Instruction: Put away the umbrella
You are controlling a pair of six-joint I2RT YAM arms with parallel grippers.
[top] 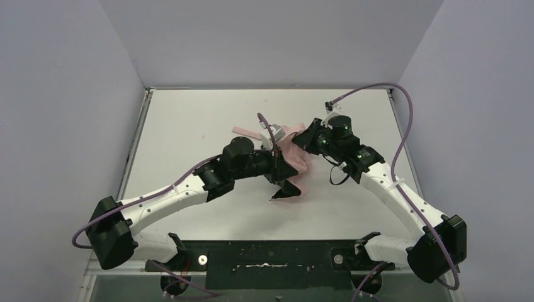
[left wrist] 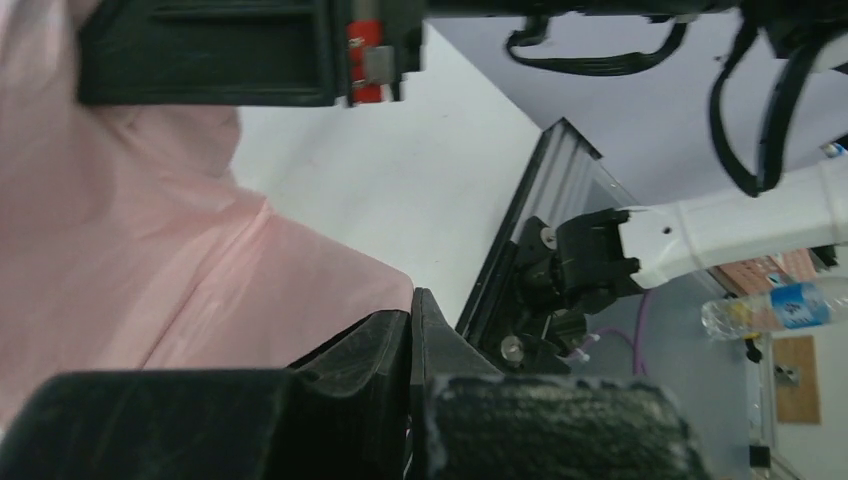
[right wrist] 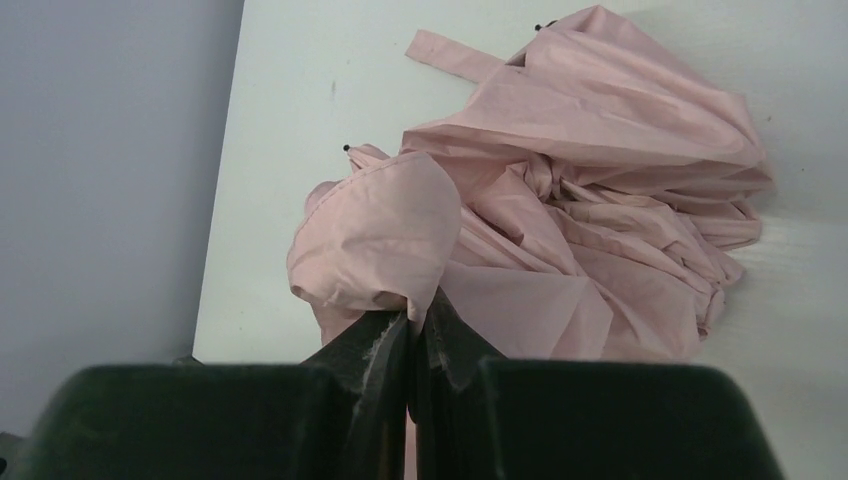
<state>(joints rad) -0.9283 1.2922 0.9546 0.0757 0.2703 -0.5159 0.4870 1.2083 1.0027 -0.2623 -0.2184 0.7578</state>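
The umbrella (top: 296, 151) lies collapsed as a crumpled heap of pale pink fabric in the middle of the white table (top: 189, 126). Its flat pink strap (right wrist: 450, 55) sticks out toward the far left. My right gripper (right wrist: 415, 310) is shut on a bulging fold of the umbrella (right wrist: 600, 200) at its right side (top: 310, 139). My left gripper (left wrist: 412, 300) is shut too, and an edge of the umbrella (left wrist: 130, 250) runs right into the seam between its fingers. From above, that left gripper (top: 288, 187) sits at the heap's near edge. The shaft and handle are hidden.
Grey walls close in the table on three sides. The black rail (left wrist: 520, 250) at the table's near edge carries the right arm's base (left wrist: 585, 265). A water bottle (left wrist: 770, 305) lies beyond the rail, off the table. A black cable loop (top: 340, 176) hangs from the right arm.
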